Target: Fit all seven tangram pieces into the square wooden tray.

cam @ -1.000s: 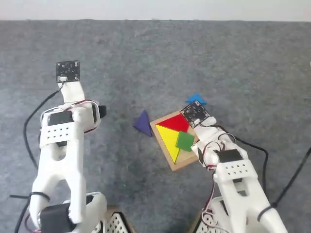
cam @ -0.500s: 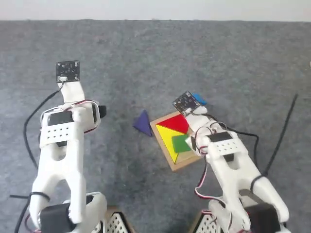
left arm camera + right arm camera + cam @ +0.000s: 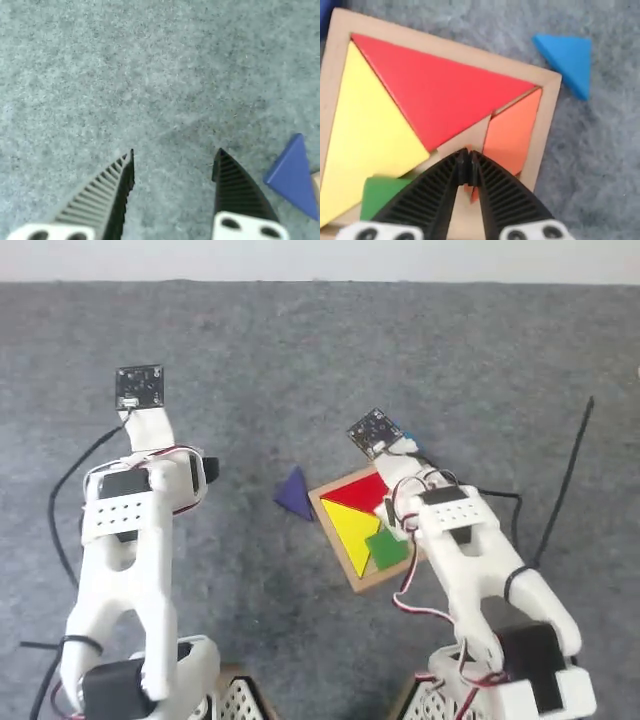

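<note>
The square wooden tray (image 3: pixel 340 558) lies tilted on the grey carpet, and in it are a red triangle (image 3: pixel 362 494), a yellow triangle (image 3: pixel 348 524) and a green square (image 3: pixel 386 549). In the right wrist view an orange piece (image 3: pixel 512 130) fills the tray (image 3: pixel 547 135) corner beside the red triangle (image 3: pixel 440 100). My right gripper (image 3: pixel 468 153) is shut, its tips over the bare gap between red and orange. A purple triangle (image 3: pixel 293 494) lies on the carpet left of the tray. A blue triangle (image 3: pixel 567 57) lies just outside it. My left gripper (image 3: pixel 175 152) hangs open over bare carpet, with the purple triangle (image 3: pixel 295 175) off to one side.
The left arm (image 3: pixel 130 510) stands well left of the tray. Grey carpet runs to a pale wall strip at the far edge. The right arm's cable (image 3: pixel 560 510) loops off to the right. Open carpet lies between the arms and beyond the tray.
The right arm has swung left and farther over the tray. The green square has slid toward the tray's near corner. The left arm has kept still.
</note>
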Controlling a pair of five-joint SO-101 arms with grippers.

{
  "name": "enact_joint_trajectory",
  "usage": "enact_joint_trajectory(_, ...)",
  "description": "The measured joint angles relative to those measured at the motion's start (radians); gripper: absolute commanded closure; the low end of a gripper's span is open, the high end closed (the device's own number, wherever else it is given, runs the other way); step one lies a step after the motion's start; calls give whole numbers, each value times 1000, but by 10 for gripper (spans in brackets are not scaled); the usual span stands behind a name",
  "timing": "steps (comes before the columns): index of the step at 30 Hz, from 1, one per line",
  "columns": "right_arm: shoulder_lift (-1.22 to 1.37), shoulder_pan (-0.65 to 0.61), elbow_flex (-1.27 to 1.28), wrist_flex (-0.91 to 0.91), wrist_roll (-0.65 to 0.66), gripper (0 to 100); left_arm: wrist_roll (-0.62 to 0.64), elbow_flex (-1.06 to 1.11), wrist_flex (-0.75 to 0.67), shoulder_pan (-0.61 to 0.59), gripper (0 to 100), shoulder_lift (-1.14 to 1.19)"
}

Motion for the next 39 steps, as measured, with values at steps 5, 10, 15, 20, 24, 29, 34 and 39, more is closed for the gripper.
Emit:
enact_joint_trajectory(5,2,68,-3,-43,-2,993,0,0,0,0,758,0)
enact_joint_trajectory(10,-18,74,-2,-8,-2,993,0,0,0,0,758,0)
enact_joint_trajectory(15,-229,77,57,63,-25,993,0,0,0,0,758,0)
enact_joint_trajectory(20,-474,11,236,132,-35,993,0,0,0,0,758,0)
enact_joint_trajectory(24,-542,-49,311,140,-35,993,0,0,0,0,758,0)
enact_joint_trajectory(29,-549,-98,319,164,-35,993,0,0,0,0,758,0)
enact_joint_trajectory(34,-551,-144,347,175,-37,993,0,0,0,0,758,0)
enact_joint_trajectory(39,-551,-153,364,175,-37,993,0,0,0,0,758,0)
